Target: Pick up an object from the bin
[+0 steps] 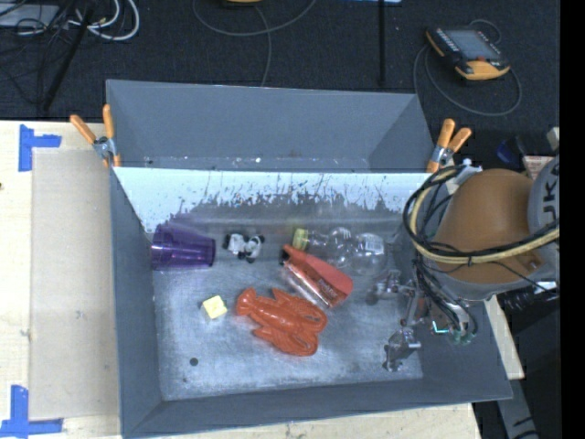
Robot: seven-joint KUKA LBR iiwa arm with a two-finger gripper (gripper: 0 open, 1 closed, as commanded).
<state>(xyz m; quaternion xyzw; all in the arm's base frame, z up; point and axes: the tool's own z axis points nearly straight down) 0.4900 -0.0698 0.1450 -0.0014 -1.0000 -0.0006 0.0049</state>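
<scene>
Count for the bin [274,135], loose items, one of each kind:
- purple cup [183,247]: 1
- small black-and-white toy [244,243]: 1, too small to identify further
- yellow block [215,307]: 1
- orange-red lobster toy [281,319]: 1
- red flat item [315,280], looks like a stapler: 1
- clear bottle [331,242] with a yellow-green cap: 1
- clear crumpled plastic [368,245] just beside the bottle: 1, though it can't be told whether it is a separate piece or part of the bottle
- dark speck [194,362] on the floor: 1

Total: 7 or 8, depending on the clear plastic.
</scene>
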